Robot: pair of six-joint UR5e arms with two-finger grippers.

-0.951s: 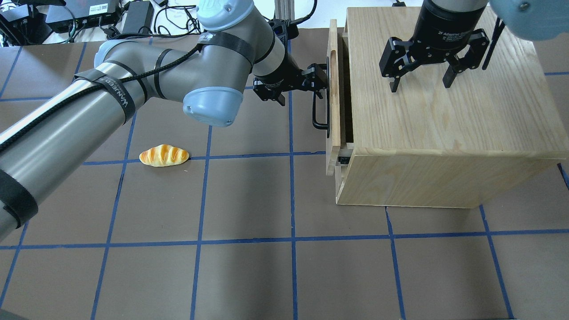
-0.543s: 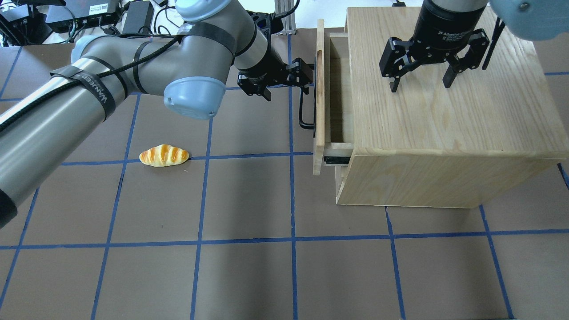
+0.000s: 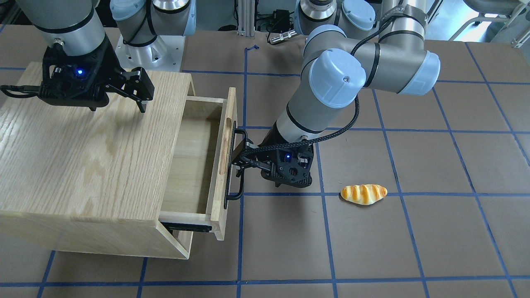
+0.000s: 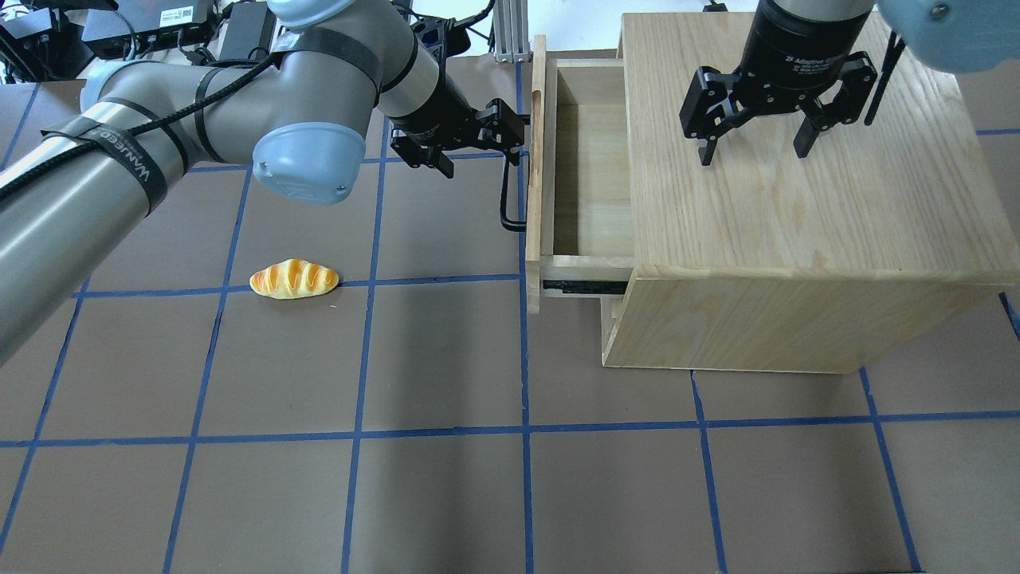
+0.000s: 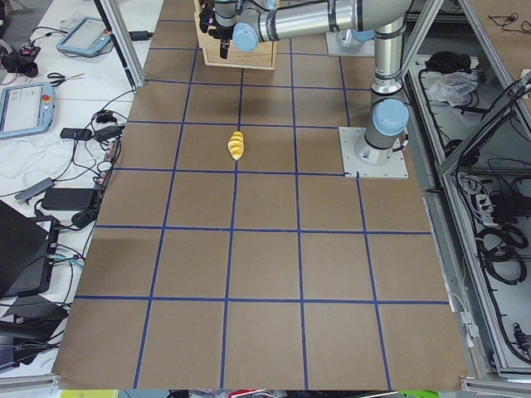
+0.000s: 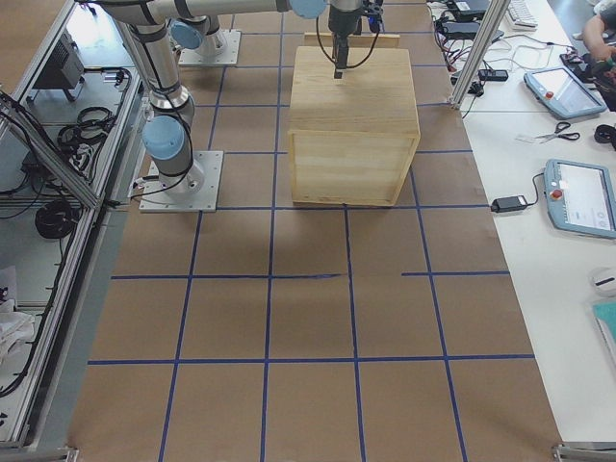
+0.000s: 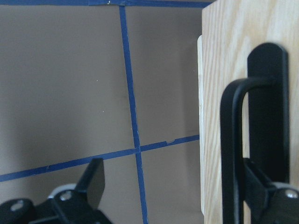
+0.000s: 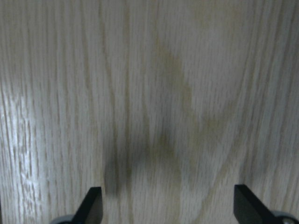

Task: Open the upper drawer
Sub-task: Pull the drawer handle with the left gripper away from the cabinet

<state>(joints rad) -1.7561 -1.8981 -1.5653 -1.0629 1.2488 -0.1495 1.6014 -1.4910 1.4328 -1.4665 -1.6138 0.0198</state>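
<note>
Drawer [image 4: 594, 159] is seen drawn out overhead. Only by left wrist view is left gripper [image 7: 173, 177] shown spread, one finger [image 7: 268, 196] hooked behind handle [image 7: 231, 154]. Right gripper [image 4: 755, 155] is held spread over cabinet [image 4: 797, 223].

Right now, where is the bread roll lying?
In the overhead view the bread roll lies on the table left of centre, on a blue tape line, apart from the open drawer to its right.

The brown tabletop [image 4: 446, 359] (gridded in blue tape) carries an oak cabinet [image 4: 797, 319] and, well apart, a bread roll [image 4: 293, 279].
</note>
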